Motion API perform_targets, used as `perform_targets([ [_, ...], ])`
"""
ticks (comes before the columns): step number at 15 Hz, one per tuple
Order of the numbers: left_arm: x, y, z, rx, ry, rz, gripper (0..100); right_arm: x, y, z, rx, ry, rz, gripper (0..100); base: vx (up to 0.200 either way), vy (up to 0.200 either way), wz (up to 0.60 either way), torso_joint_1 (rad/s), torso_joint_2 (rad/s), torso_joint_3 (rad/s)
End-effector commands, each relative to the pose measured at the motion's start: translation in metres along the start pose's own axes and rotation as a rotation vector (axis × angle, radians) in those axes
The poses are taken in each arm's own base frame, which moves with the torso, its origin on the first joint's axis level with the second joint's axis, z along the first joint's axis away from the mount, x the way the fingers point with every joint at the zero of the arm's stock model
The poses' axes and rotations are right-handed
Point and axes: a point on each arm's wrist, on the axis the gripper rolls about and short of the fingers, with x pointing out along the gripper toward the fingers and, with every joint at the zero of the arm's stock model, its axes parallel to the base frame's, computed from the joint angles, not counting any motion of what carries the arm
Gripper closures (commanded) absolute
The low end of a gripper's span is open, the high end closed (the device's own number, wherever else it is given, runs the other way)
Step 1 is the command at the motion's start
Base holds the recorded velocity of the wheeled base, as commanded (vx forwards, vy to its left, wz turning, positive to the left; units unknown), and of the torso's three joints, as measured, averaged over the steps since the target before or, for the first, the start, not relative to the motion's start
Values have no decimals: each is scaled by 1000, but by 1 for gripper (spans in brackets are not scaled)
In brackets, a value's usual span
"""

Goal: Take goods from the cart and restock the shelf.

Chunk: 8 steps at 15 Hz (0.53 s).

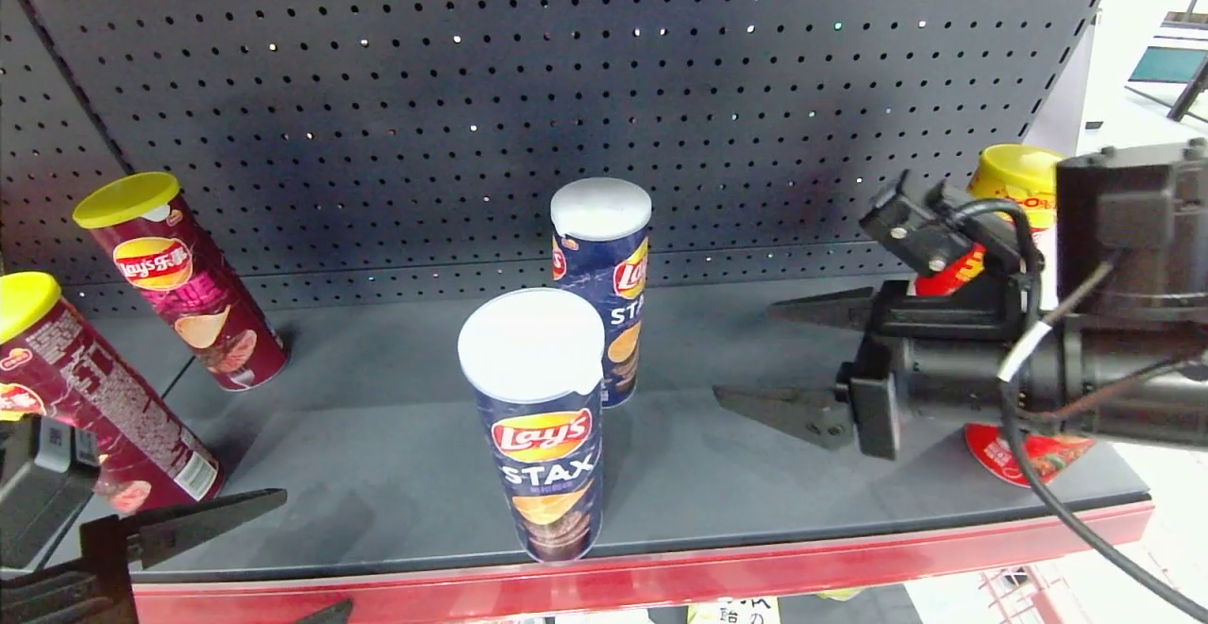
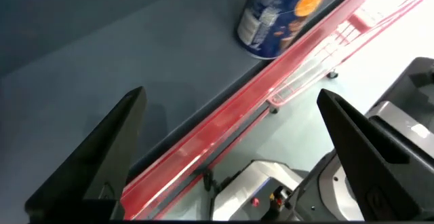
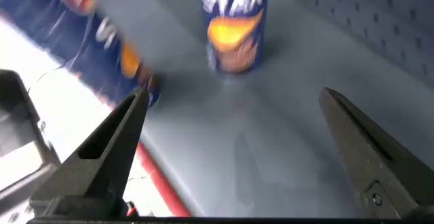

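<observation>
Two blue chip cans with white lids stand upright on the grey shelf (image 1: 396, 454): a front can (image 1: 538, 416) near the red edge and a back can (image 1: 604, 284) behind it. My right gripper (image 1: 746, 355) hovers open over the shelf to the right of them, holding nothing. In the right wrist view its fingers (image 3: 234, 95) face the back can (image 3: 234, 24), with the front can (image 3: 115, 41) blurred to one side. My left gripper (image 1: 316, 553) is open and empty at the shelf's front edge, lower left; the left wrist view has its fingers (image 2: 230, 95) straddling the red lip (image 2: 224, 136), the front can (image 2: 278, 13) beyond.
Two maroon cans with yellow lids (image 1: 184, 279) (image 1: 85, 397) stand at the shelf's left. A red can with a yellow lid (image 1: 1015, 190) stands behind my right arm, and a red can base (image 1: 1024, 454) shows under it. A perforated back panel (image 1: 566, 86) closes the shelf.
</observation>
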Motion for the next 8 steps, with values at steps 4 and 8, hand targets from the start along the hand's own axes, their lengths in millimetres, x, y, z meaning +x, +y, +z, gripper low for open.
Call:
perform_targets([
  [4,29,14,13,-25,87,19,0,-106,41,-49,-44,-121,-10,0,0,0,0,0,0,0],
  [8,43,20,15,21,136,7,0,-161,53,-90,2,-237,-207,0,0,0,0,0,0,0],
])
